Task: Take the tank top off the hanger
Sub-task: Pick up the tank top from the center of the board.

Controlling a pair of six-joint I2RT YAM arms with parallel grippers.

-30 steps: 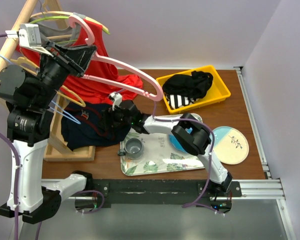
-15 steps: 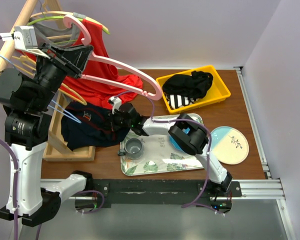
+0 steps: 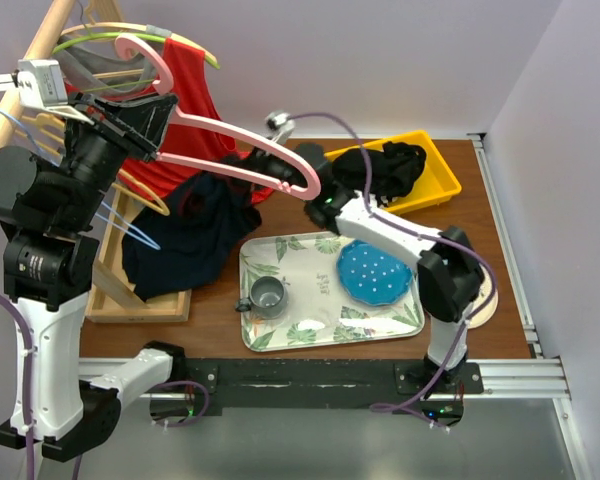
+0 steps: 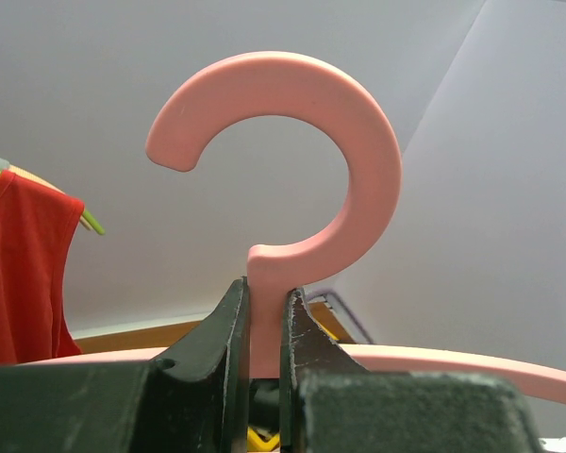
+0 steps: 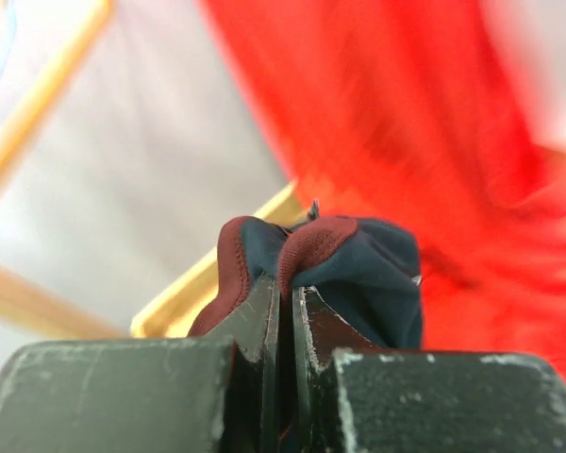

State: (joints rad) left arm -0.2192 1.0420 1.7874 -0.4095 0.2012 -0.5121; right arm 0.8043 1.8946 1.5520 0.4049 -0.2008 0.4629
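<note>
Brown wooden table [image 3: 485, 215], lilac wall. Left gripper [image 4: 264, 307] clamps neck of pink plastic hanger [image 4: 358, 170], far-left. Right gripper [image 5: 285, 297] pinched tight on edge of navy maroon-trimmed tank top [image 5: 358, 269], just beside hanger's right arm. Garment bulk droops near-left of it. Hanger axis runs left-right.

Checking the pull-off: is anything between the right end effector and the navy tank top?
Nothing visible. The right end effector is shut on the maroon-trimmed edge of the navy tank top; the left end effector clamps the pink hanger by its neck.

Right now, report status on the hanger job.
Status: left gripper shut on pink hanger neck; right gripper shut on navy tank top edge. Garment bunched under hanger arm; free or not, cannot tell. Red tank top close behind.
</note>
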